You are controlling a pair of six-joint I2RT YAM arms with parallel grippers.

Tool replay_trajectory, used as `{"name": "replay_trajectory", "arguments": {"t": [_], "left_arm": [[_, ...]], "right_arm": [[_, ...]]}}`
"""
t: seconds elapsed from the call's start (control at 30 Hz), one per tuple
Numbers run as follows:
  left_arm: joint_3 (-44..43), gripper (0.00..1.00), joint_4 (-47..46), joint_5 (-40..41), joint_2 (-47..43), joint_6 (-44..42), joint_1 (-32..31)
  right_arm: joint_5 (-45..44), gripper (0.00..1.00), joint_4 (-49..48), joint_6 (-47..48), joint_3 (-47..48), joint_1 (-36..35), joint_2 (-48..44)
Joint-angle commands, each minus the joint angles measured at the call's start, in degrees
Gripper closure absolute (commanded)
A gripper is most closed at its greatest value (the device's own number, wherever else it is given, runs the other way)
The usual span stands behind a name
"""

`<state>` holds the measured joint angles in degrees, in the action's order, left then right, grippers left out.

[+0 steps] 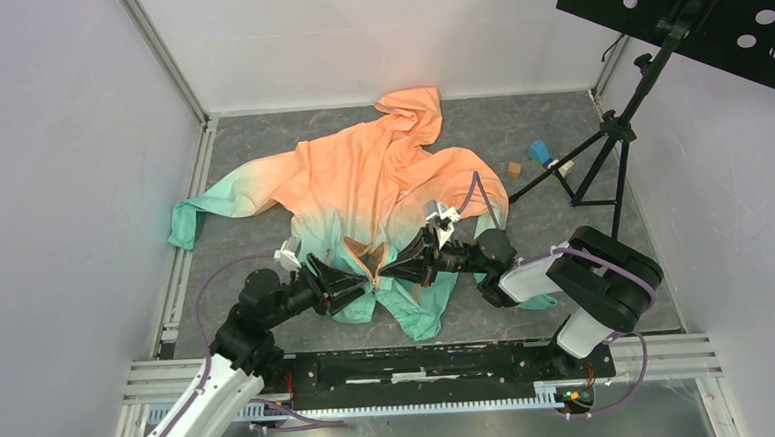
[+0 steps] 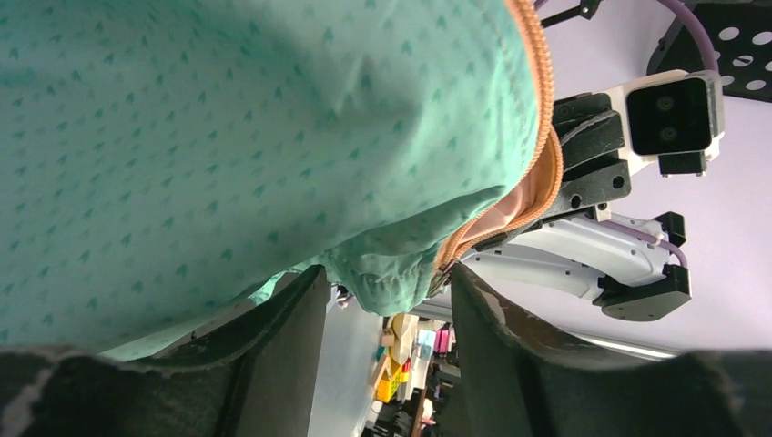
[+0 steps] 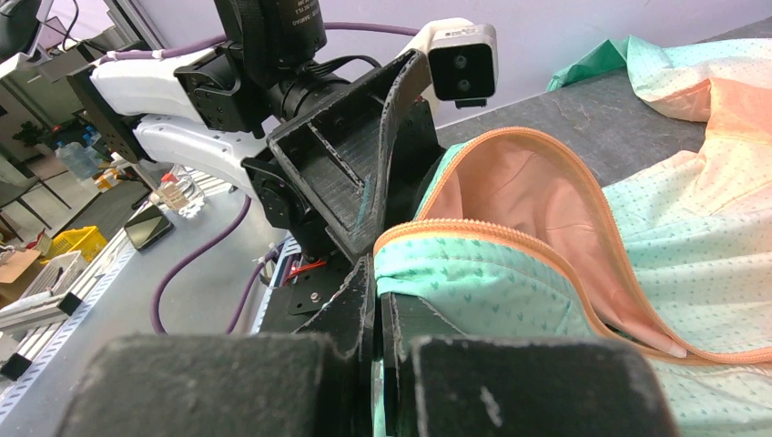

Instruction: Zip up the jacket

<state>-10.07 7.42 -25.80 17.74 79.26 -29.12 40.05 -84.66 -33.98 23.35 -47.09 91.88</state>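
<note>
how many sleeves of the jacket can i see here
1 for sure: a sleeve of the jacket spread out to the left, mint cuff outermost. The other may be hidden by the right arm.

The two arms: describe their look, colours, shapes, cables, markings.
The left arm and right arm have white shells with black joints, and a purple cable runs along each. The left gripper and right gripper are black, tapering wedges, each with a white camera block behind it. No markings show.
</note>
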Motion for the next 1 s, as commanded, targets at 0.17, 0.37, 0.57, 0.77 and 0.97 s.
{"name": "replay_trajectory", "arguments": {"t": [0.17, 0.37, 0.57, 0.77, 0.97], "left_arm": [[1.61, 0.49, -7.14, -1.94, 2.36, 2.83, -1.87], [2.06, 0.50, -12.08, -1.62, 3.93, 3.40, -3.07], [3.08, 0.71, -14.61, -1.45, 4.48, 3.53, -3.75], [2.57, 0.97, -10.30, -1.39, 2.47, 1.03, -4.14], [3.22, 0.98, -10.59, -3.49, -0.41, -2.66, -4.27]], "right_arm": [[0.21, 1.00, -27.41, 1.11, 1.81, 0.26, -0.21], [0.11, 1.00, -27.40, 1.08, 1.81, 0.25, -0.28], [0.00, 1.00, -27.44, 1.11, 1.70, 0.29, -0.23], [-1.77, 1.00, -27.44, 0.95, 1.28, 0.25, -0.23], [-7.40, 0.99, -27.41, 0.00, 0.56, 0.09, 0.98]]}}
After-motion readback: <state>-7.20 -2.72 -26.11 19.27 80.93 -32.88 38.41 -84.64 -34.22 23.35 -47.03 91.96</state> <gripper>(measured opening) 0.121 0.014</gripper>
